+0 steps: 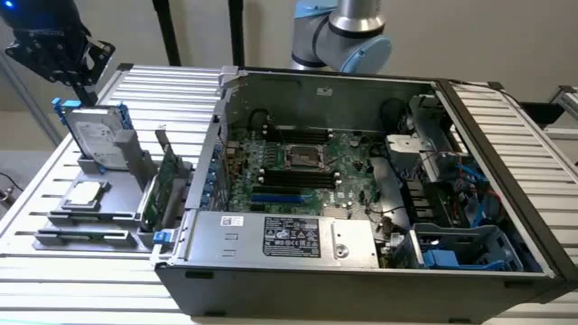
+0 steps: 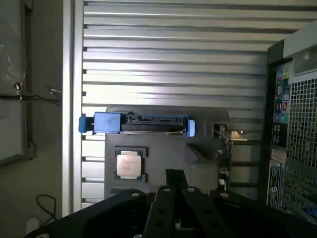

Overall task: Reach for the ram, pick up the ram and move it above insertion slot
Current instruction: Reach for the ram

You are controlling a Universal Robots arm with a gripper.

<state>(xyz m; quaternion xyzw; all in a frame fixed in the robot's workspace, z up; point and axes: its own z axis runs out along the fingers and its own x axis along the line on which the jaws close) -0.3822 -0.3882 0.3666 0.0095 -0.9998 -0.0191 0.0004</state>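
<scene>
My gripper (image 1: 86,95) hangs high over the back left of the grey parts holder (image 1: 54,238), just above the hard drive. It is shut with nothing in it; in the wrist view its fingertips (image 2: 175,174) meet in one dark block. A thin dark stick (image 1: 83,234) lying in the holder's front groove looks like the ram, though its green does not show. In the wrist view my gripper body covers that part of the holder. Inside the open computer case, several long black memory slots (image 1: 298,177) run parallel below the processor socket (image 1: 305,157).
A silver hard drive with blue rails (image 1: 95,135) (image 2: 136,124) stands upright in the holder. In front of it lies a processor chip (image 1: 83,193) (image 2: 130,163), and a wider green card (image 1: 162,189) stands to the right. A short blue slot (image 1: 275,199) sits near the black ones. The case wall (image 1: 212,156) separates holder and motherboard.
</scene>
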